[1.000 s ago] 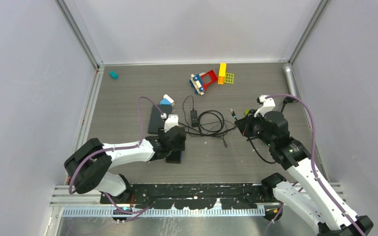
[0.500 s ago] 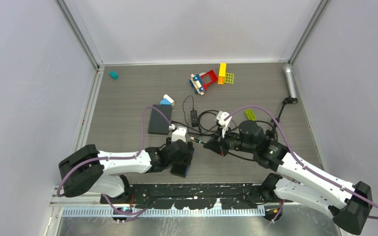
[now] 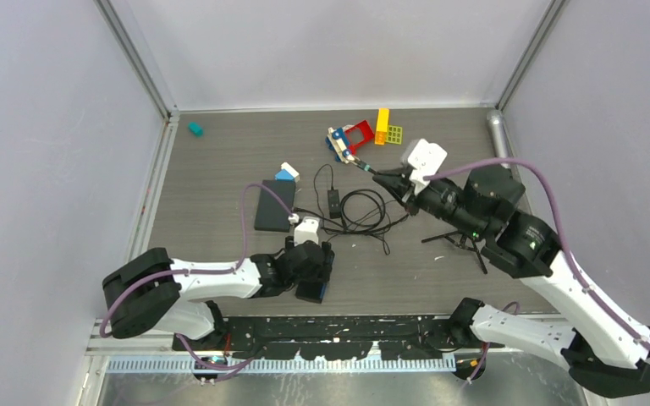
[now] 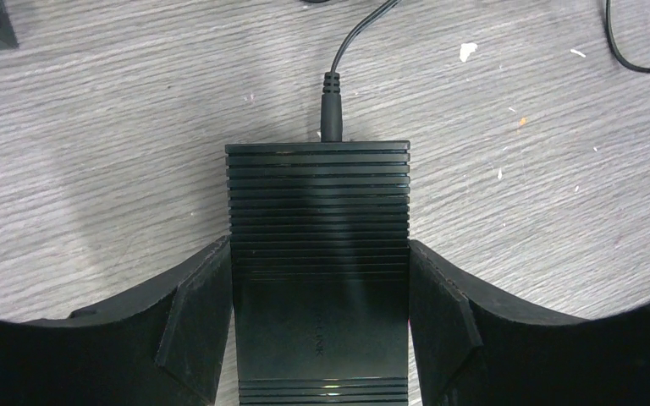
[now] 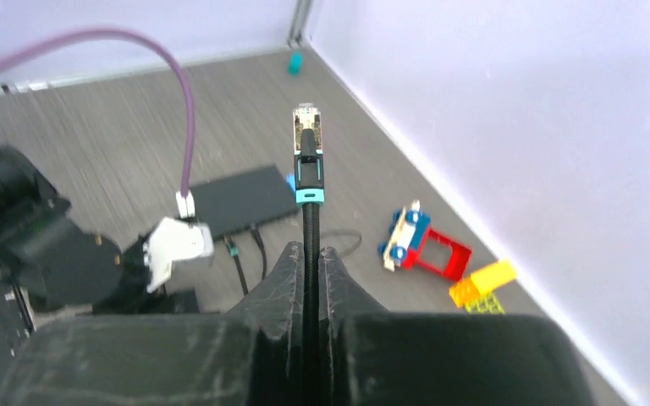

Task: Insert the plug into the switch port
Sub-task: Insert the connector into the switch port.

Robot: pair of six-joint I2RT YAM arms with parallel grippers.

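Note:
The switch [image 4: 317, 186] is a black ribbed box lying on the table. A black cord enters its far end, and its port does not show. My left gripper [image 4: 317, 254] is shut on the switch, one pad pressed to each long side. From above, this gripper [image 3: 308, 279] and the switch [image 3: 307, 293] sit near the front edge. My right gripper [image 5: 311, 249] is shut on a black cable [image 5: 311, 224]. The plug [image 5: 307, 135], clear-tipped with a teal boot, sticks out past the fingers in the air. From above, the right gripper [image 3: 383, 179] and plug [image 3: 362, 164] hover over the table's back middle.
A flat black device [image 3: 269, 205], a small power adapter [image 3: 334, 201] and coiled cords [image 3: 364, 211] lie mid-table. Toy bricks and a toy car [image 3: 349, 139] sit at the back, with a teal block [image 3: 195, 128] back left. A small black tripod [image 3: 461, 241] stands under the right arm.
My right arm swept in close to the left gripper, then lifted up and back right with the plug. The left gripper slid the switch towards the front.

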